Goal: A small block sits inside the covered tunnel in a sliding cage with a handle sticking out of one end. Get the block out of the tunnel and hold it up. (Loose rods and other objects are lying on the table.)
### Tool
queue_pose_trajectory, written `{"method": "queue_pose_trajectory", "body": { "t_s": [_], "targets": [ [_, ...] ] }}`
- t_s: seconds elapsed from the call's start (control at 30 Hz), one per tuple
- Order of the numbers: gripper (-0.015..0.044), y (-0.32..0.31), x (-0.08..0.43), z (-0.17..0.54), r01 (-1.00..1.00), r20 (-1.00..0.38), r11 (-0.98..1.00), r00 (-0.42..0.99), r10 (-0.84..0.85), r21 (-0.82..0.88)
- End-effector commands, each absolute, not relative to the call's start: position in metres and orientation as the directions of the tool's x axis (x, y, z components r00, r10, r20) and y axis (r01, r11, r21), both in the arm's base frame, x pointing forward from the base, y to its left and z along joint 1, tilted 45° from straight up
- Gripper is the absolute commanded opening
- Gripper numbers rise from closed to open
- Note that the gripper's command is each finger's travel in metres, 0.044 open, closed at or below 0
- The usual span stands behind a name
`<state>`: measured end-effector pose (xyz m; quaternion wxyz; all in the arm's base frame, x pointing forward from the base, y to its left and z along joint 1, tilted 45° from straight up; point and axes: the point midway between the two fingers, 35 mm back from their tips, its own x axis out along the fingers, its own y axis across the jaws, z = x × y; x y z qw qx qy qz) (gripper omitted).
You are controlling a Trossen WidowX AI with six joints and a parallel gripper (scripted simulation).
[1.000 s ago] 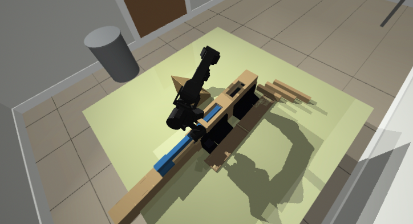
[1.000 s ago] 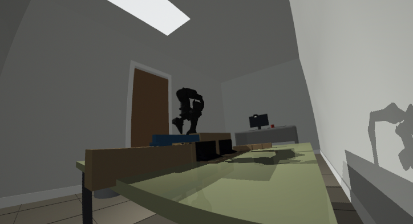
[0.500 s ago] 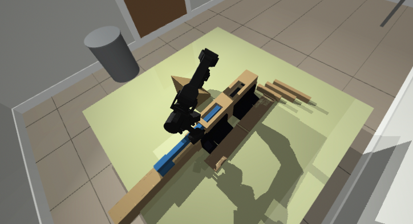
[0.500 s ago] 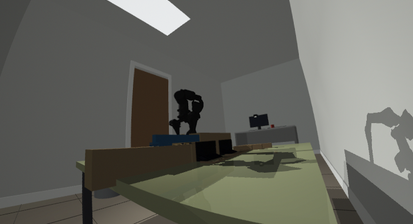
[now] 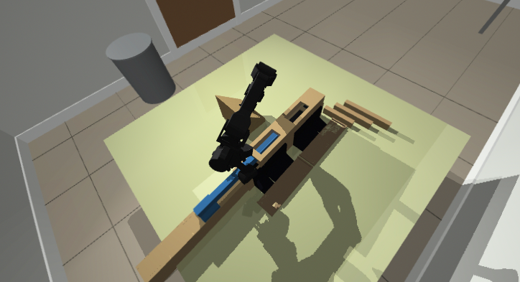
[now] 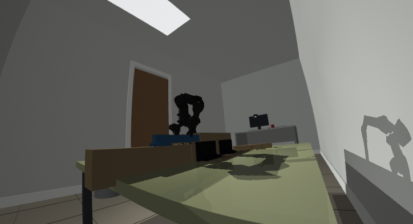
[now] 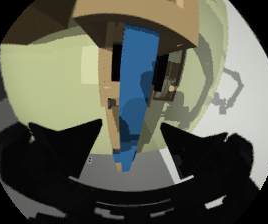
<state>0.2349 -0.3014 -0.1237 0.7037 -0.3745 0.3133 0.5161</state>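
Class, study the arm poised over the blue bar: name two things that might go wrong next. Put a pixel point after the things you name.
The open end effector [image 7: 132, 123] may close crookedly and slip off the narrow blue bar [image 5: 217, 192] [image 6: 175, 139] [image 7: 137, 75]. Descending close to the tunnel's wooden end [image 5: 260, 154] [image 7: 135, 10], it might also knock the cover.
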Motion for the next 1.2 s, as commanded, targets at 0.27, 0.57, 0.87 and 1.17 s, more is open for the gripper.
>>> {"method": "queue_pose_trajectory", "body": {
  "t_s": [0.27,0.57,0.87,1.17],
  "targets": [
    [0.0282,-0.298,0.235,-0.127,-0.961,-0.827,0.187,0.271,0.492,-0.204],
    [0.0066,-0.298,0.235,-0.127,-0.961,-0.827,0.187,0.271,0.492,-0.204],
    [0.0,-0.29,0.236,-0.121,-0.961,-0.827,0.188,0.271,0.493,-0.203],
    [0.0,-0.267,0.238,-0.104,-0.961,-0.824,0.19,0.272,0.497,-0.202]
  ]
}}
